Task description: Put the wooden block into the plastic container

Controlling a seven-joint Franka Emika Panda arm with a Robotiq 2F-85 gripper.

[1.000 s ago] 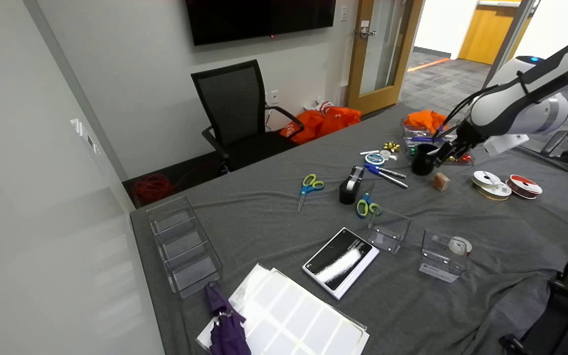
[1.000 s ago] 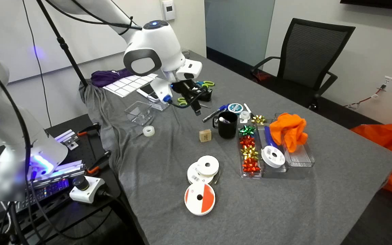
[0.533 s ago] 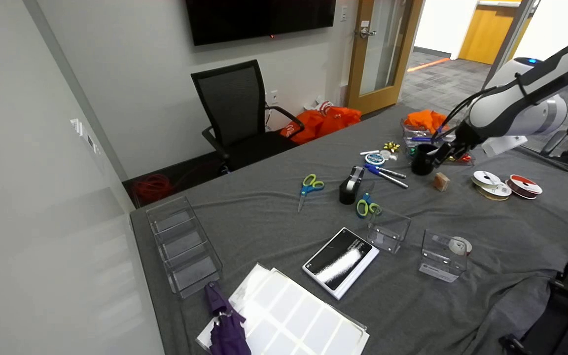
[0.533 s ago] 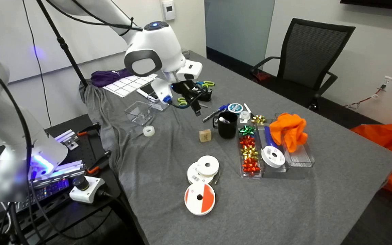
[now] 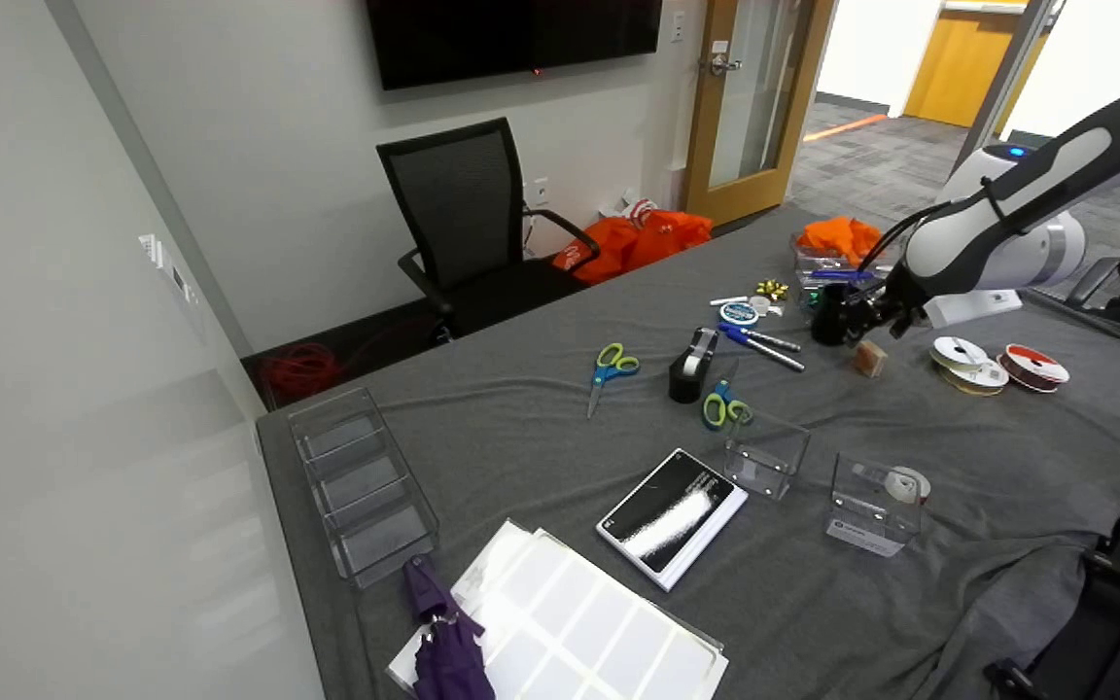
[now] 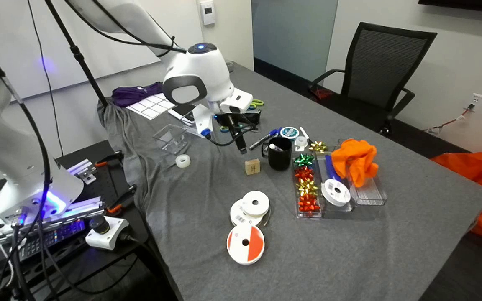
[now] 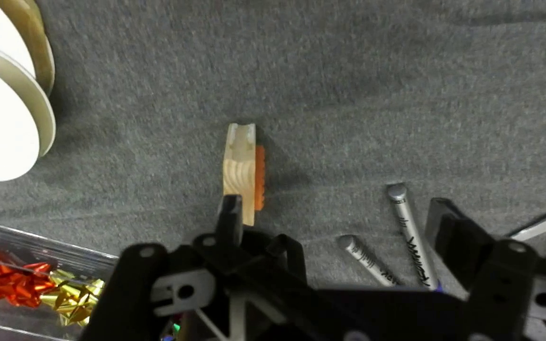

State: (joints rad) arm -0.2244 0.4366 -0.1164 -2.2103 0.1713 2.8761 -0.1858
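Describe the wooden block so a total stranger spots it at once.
On the gray-covered table, find the black mug. In an exterior view, the wooden block sits just left of it. Pale, straight-edged, with orange along one side, it stands out from the round spools nearby.

Bright room light, white glare blazing off the black cover (image 5: pixel 672 513)! Blue glow on the robot's base (image 6: pixel 65 184), and the gripper (image 7: pixel 337 208) blurs in the wrist view.
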